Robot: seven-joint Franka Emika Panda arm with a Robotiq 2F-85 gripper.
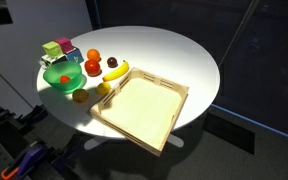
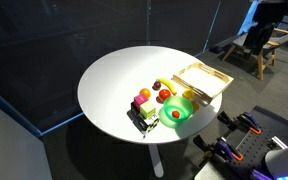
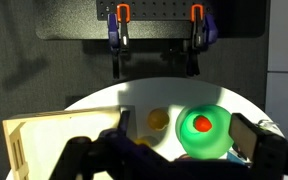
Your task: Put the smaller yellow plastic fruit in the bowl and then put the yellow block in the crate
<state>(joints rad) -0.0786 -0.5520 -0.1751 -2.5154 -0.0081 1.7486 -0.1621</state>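
Since the gripper only shows up off to the side in the outside cameras, those two are only good for the layout. In an exterior view the small yellow fruit (image 1: 104,88) sits on the white table (image 1: 184,60) just beside the near corner of the wooden crate (image 1: 142,108). The green bowl (image 1: 59,77) is close by on its other side, and the bigger banana (image 1: 117,70) is just behind it. The yellow block (image 1: 54,47) is stacked with the other blocks behind the bowl. In an exterior view from the opposite side, the bowl (image 2: 179,113) and crate (image 2: 202,80) are close to the table edge, and the fruit sits between them.

The wrist view is the useful one. The gripper (image 3: 174,155) has its jaws spread wide with nothing between them. What I take to be the small yellow fruit (image 3: 158,119) lies ahead of the fingertips and roughly centred, maybe a bit toward the crate (image 3: 44,145) side. The bowl (image 3: 204,130) is right next to it on the other side. The fruit is roundish, so there's no long axis to line up with. My guess is the next move is basically straight forward and down onto it, then a short hop sideways into the bowl.
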